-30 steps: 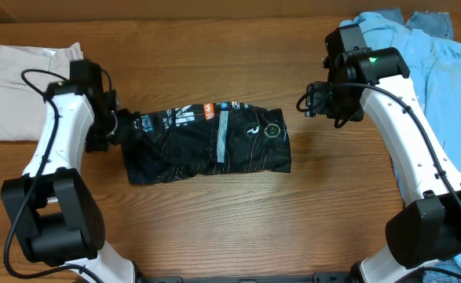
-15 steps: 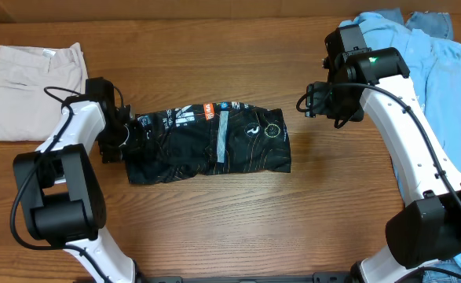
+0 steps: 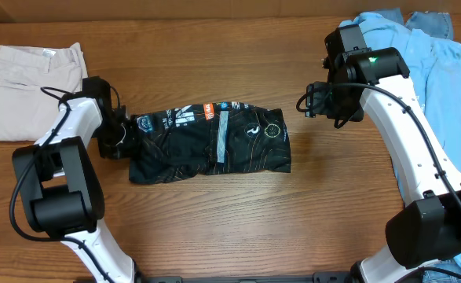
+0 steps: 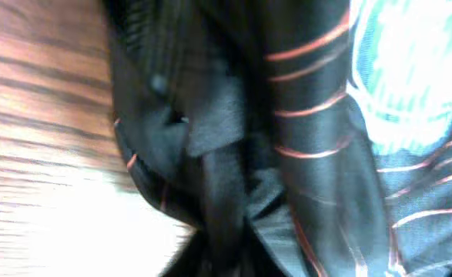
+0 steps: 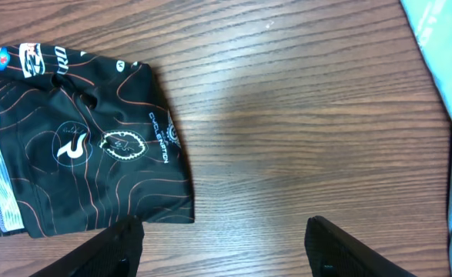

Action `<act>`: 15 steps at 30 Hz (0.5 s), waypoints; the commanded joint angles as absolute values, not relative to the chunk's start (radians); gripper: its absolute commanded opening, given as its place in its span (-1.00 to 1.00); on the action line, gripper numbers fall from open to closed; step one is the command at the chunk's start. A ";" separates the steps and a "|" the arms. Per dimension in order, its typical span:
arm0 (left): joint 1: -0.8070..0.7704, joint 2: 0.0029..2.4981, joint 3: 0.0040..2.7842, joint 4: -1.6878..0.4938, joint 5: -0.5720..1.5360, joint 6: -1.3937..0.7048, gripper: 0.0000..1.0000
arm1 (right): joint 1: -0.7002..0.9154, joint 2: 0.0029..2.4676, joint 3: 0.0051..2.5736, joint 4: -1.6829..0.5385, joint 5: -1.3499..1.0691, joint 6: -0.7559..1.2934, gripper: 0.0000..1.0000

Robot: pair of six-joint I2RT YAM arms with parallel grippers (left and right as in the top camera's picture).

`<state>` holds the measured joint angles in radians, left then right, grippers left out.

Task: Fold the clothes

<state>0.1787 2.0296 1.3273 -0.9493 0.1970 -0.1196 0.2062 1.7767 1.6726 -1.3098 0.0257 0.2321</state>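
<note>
The black sports shirt (image 3: 214, 141) with thin orange lines lies folded into a wide band at the middle of the table. My left gripper (image 3: 125, 135) is at its left end, shut on a bunch of the black fabric. In the left wrist view the shirt (image 4: 310, 115) fills the middle and right of the picture and a gathered fold runs down into the gripper (image 4: 226, 258). My right gripper (image 3: 307, 104) hangs open above bare wood to the right of the shirt. In the right wrist view its fingers (image 5: 118, 246) stand wide apart, with the shirt's right end (image 5: 79, 146) at the left.
Folded beige trousers (image 3: 30, 86) lie at the far left corner. A pile of light blue garments (image 3: 426, 71) covers the right side of the table, and its edge shows in the right wrist view (image 5: 441, 46). Bare wood lies in front of the shirt.
My left gripper has moved in onto the shirt's left end and closed on the fabric there. The right arm has not moved.
</note>
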 commanded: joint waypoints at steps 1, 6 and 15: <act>0.200 2.113 1.306 -0.986 0.218 -0.104 -0.92 | 0.208 1.775 1.683 -1.308 0.021 0.237 0.43; 0.265 2.023 1.353 -1.029 0.237 -0.104 -0.92 | 0.208 1.775 1.683 -1.308 0.021 0.237 0.42; 0.373 1.839 1.411 -1.064 0.232 -0.099 -0.87 | 0.208 1.775 1.683 -1.308 0.021 0.237 0.42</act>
